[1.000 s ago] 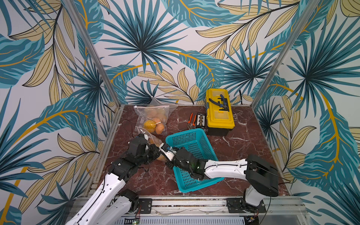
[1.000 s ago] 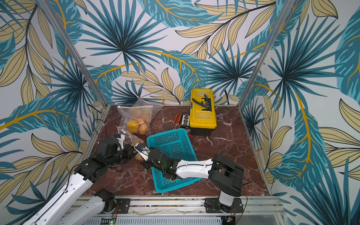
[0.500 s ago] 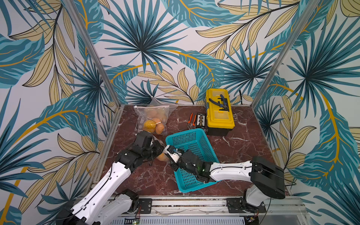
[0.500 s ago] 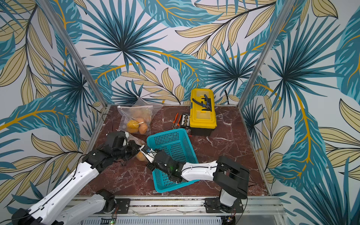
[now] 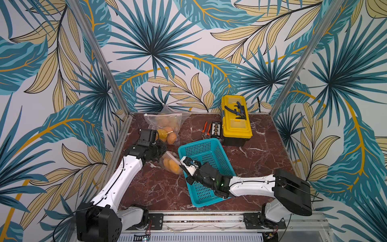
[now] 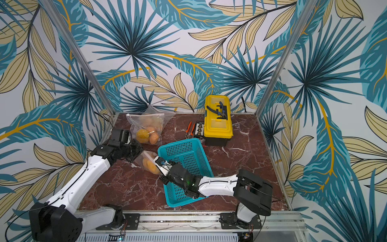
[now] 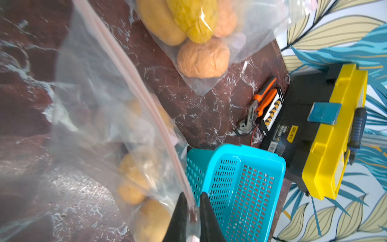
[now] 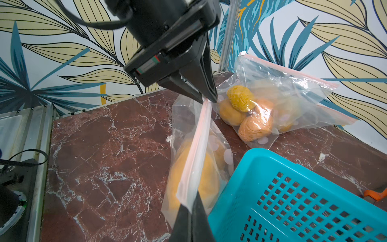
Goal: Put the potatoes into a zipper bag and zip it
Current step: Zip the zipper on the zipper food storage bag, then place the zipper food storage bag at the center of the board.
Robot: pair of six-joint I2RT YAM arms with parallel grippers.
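Left of centre in both top views, we see a clear zipper bag [image 5: 167,156] of potatoes [image 5: 170,164] lying against the teal basket [image 5: 198,144]. A second bag [image 5: 165,123], higher in the frame, holds further potatoes. The left gripper [image 8: 207,98] and right gripper [image 8: 191,206] reach in low from opposite sides, each with its jaws pinching one end of the near bag's zip strip.

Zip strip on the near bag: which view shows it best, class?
Right wrist: the strip runs sharp and whole from left hand to right hand. Left wrist blurs it; top views show it tiny.
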